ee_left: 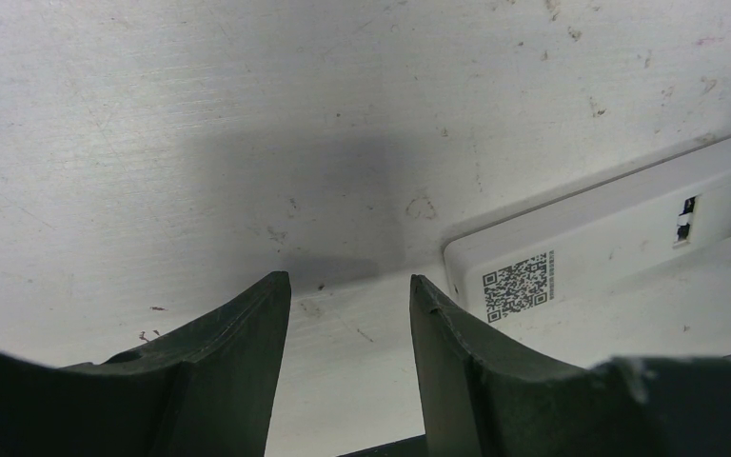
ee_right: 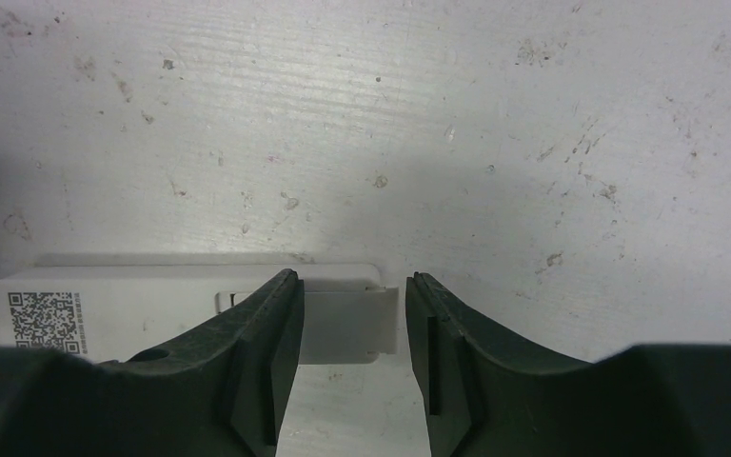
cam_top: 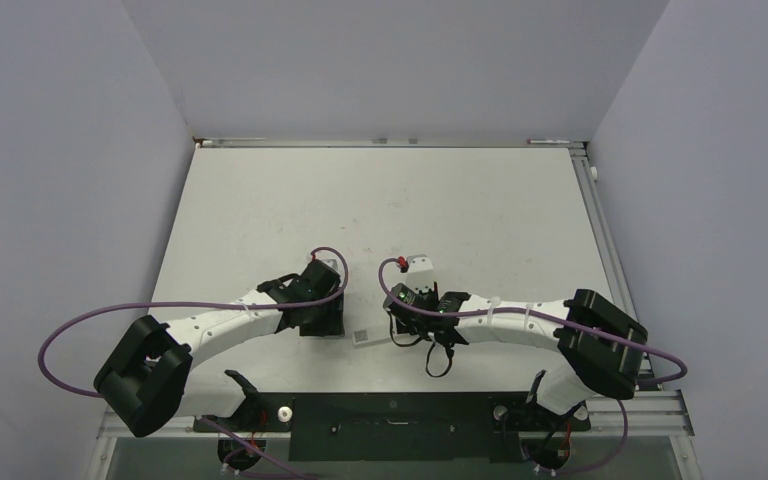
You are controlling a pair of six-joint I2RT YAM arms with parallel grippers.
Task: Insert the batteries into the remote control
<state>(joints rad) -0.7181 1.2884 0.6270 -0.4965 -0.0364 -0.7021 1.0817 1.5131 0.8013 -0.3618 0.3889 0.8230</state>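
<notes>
The remote control point(ee_right: 133, 314) lies flat on the table point(cam_top: 260, 200), back side up, in the gap between my 2 arms and toward the near edge. Its QR label point(ee_right: 46, 321) sits at the end nearer the left arm. At the other end a slightly greyer panel point(ee_right: 347, 328) covers the back and seems to poke a little past the body, so I take it for the battery cover, partly slid. The right gripper point(ee_right: 352, 278) hangs over that end with its jaws parted and nothing clamped. 1 finger overlaps the remote in my view and the other stands just off the panel's edge; I cannot tell whether either touches. The left gripper point(ee_left: 347, 284) is just beside the label end, jaws likewise apart over bare table, empty. I see no batteries in any of the 3 views. My read is that I'm on the opening step, before any loading. Next I'd want the left arm to steady the body while the right draws the cover off lengthwise, pressing lightly so the slim bar doesn't skate.
</notes>
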